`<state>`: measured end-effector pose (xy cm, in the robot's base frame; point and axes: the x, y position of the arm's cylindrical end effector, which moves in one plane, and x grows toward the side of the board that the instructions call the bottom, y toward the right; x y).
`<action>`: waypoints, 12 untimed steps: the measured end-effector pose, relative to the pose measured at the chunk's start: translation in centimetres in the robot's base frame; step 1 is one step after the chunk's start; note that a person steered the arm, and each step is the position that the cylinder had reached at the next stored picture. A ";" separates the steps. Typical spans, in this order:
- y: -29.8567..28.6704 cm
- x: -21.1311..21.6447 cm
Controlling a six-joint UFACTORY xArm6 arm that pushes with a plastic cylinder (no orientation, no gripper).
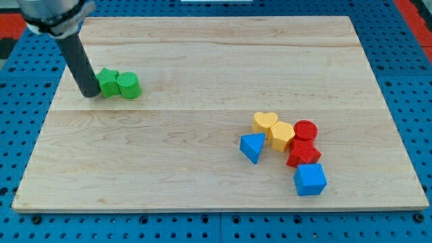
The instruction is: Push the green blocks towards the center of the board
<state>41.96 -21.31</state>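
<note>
Two green blocks sit side by side near the board's left edge: a green star-like block (pixel 107 82) and, touching it on its right, a green round block (pixel 128 86). My tip (pixel 90 94) is at the left side of the star-like green block, touching or nearly touching it. The dark rod rises from there to the view's top left.
The wooden board (pixel 216 61) lies on a blue pegboard. At the lower right lies a cluster: yellow heart (pixel 265 121), yellow hexagon (pixel 281 135), red round block (pixel 305 129), red star-like block (pixel 303 153), blue triangular block (pixel 252 146), blue cube (pixel 310 179).
</note>
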 end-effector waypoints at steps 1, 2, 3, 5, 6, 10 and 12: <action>2.5 1.9; -3.2 2.7; -6.2 -1.1; 7.0 -4.2; 11.3 -3.7; 9.9 -1.5; 9.4 2.0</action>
<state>43.99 -11.91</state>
